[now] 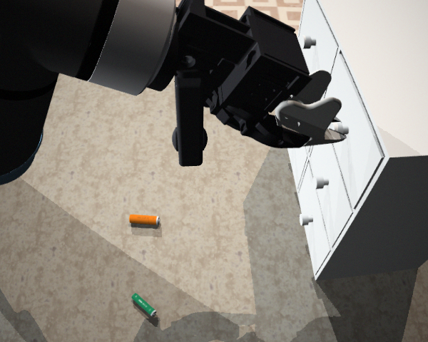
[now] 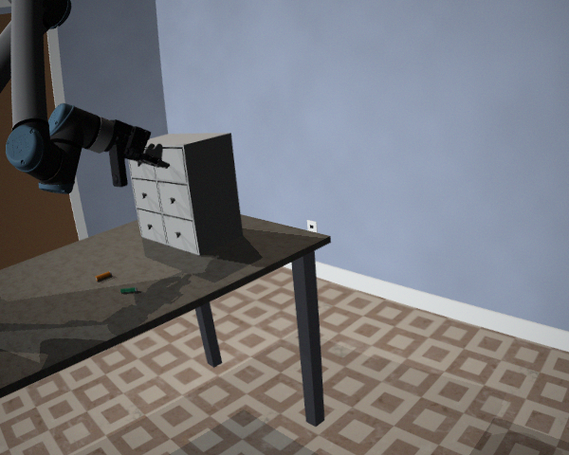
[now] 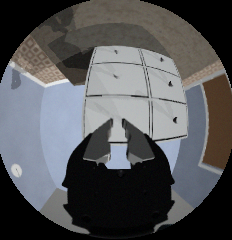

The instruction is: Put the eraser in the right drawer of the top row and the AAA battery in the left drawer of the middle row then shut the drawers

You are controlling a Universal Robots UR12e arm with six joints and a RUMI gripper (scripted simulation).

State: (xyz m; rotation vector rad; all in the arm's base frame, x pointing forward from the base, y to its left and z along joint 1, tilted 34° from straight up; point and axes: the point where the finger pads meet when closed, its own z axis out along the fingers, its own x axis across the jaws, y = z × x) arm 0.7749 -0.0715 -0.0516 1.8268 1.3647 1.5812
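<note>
The white chest point(image 1: 398, 206) point(image 2: 213, 195) stands upright. My gripper point(image 1: 337, 125) point(image 2: 162, 157) point(image 3: 117, 119) is shut on the knob of the top right drawer point(image 1: 362, 162) point(image 2: 176, 157) point(image 3: 103, 107), which looks flush or nearly flush. The left drawer of the middle row point(image 2: 150, 188) point(image 3: 163, 82) is shut; in the top view the gripper hides most of it. The thin green battery point(image 1: 144, 304) point(image 2: 128, 290), which looks like the AAA, lies on the table. The eraser is not visible, and the inside of the drawer is hidden.
A thicker orange battery point(image 1: 143, 219) point(image 2: 102, 276) lies on the table point(image 1: 207, 191) point(image 2: 69, 254) near the green one. The other drawers look shut, with knobs sticking out. The table's edge point(image 2: 330, 239) runs beyond the chest's right side.
</note>
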